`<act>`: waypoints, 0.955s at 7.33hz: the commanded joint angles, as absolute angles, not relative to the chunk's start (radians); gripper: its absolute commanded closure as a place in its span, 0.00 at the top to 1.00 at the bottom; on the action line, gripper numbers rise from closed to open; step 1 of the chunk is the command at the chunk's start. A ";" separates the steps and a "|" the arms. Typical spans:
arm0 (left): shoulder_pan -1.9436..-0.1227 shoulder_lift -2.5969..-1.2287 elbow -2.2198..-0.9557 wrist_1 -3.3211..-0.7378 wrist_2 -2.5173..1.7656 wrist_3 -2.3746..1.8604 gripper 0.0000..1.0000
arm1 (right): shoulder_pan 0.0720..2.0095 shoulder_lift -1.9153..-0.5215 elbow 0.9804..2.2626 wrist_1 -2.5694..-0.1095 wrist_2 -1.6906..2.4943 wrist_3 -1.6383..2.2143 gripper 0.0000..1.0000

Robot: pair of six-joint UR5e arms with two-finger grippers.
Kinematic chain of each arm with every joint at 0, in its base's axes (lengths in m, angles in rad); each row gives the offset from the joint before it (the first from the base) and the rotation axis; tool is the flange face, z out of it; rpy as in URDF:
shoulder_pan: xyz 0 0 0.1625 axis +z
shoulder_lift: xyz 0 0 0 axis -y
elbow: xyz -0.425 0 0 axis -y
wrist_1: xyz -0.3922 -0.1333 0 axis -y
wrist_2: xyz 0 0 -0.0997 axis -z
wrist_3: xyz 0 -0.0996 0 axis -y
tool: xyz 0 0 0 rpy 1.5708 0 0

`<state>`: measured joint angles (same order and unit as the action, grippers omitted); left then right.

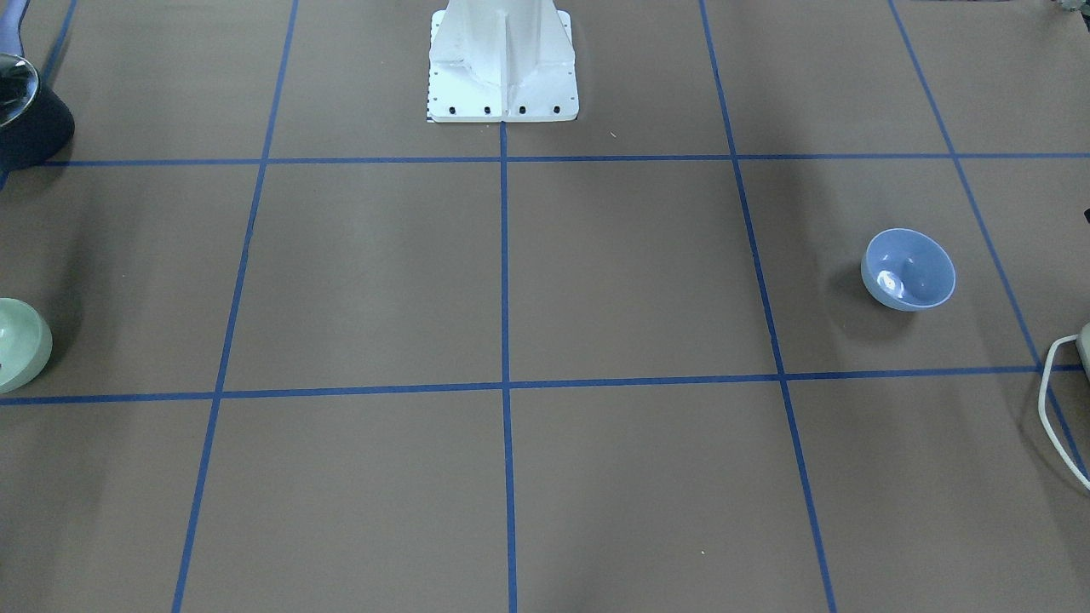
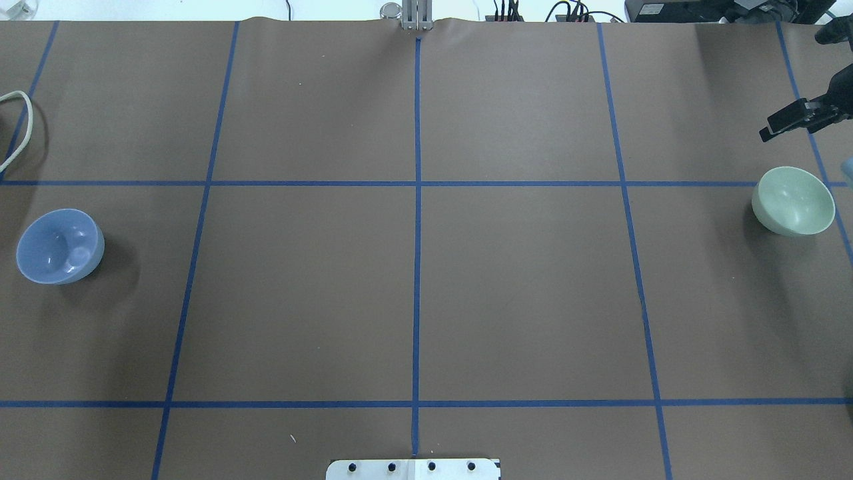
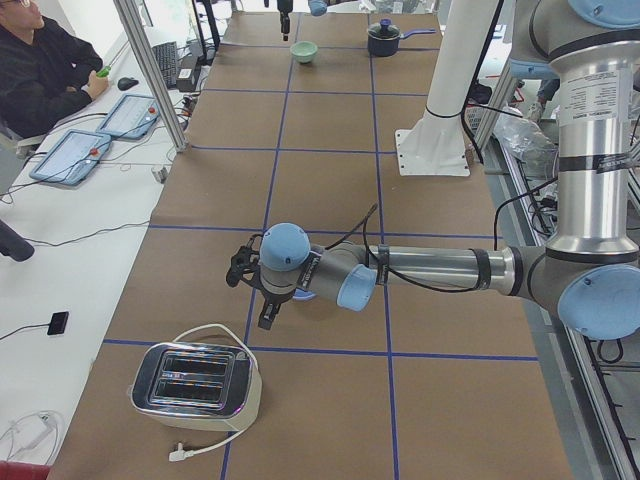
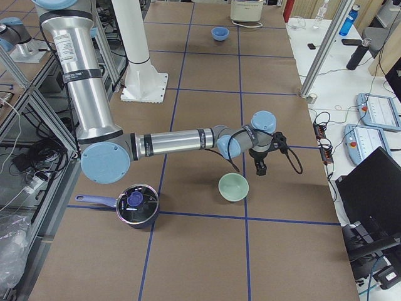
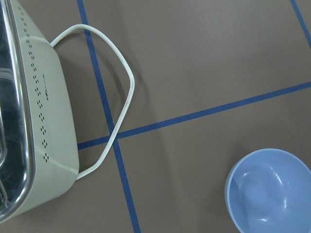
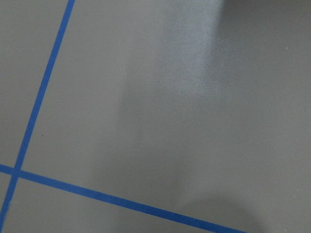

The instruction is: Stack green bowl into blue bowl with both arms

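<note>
Carrying the green bowl [image 2: 793, 200], upright at the right end of the table [image 2: 520, 280] just beside the right gripper [image 4: 260, 168], across to the blue bowl [image 2: 58, 245] near the left gripper [image 3: 268, 318] risks its glossy rim slipping from a shallow pinch; both grippers are open.

I cannot read any words or numbers here. The cream metal toaster with rows of little holes [image 5: 48, 126] has a tiny line of print [image 5: 42, 86] on its side, but it is too small for me to make out. My right arm [image 4: 88, 106], a thick grey metal tube with light-blue caps, wears a dark band with small pale letters [image 4: 74, 76]. My left arm [image 3: 590, 190], the same kind of tube, has a white label [image 3: 588, 95]. Both are too small to read.
</note>
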<state>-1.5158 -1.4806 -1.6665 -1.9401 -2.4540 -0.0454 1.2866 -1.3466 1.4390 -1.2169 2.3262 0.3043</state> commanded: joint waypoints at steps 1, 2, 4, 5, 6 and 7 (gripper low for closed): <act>-1.508 -1.489 -1.666 -1.939 -2.453 -0.095 0.99 | 1.287 -1.364 1.416 -1.215 2.321 0.302 1.00; -1.478 -1.496 -1.667 -1.942 -2.454 -0.138 0.98 | 1.287 -1.380 1.416 -1.221 2.324 0.298 1.00; -1.387 -1.502 -1.666 -1.963 -2.445 -0.224 0.98 | 1.289 -1.440 1.431 -1.210 2.347 0.301 1.00; -1.364 -1.512 -1.660 -1.967 -2.444 -0.239 0.98 | 1.290 -1.474 1.431 -1.209 2.359 0.293 1.00; -1.324 -1.519 -1.652 -1.968 -2.436 -0.253 0.98 | 1.293 -1.485 1.424 -1.210 2.365 0.296 1.00; -1.280 -1.523 -1.645 -1.973 -2.372 -0.255 0.97 | 1.292 -1.477 1.422 -1.209 2.358 0.296 1.00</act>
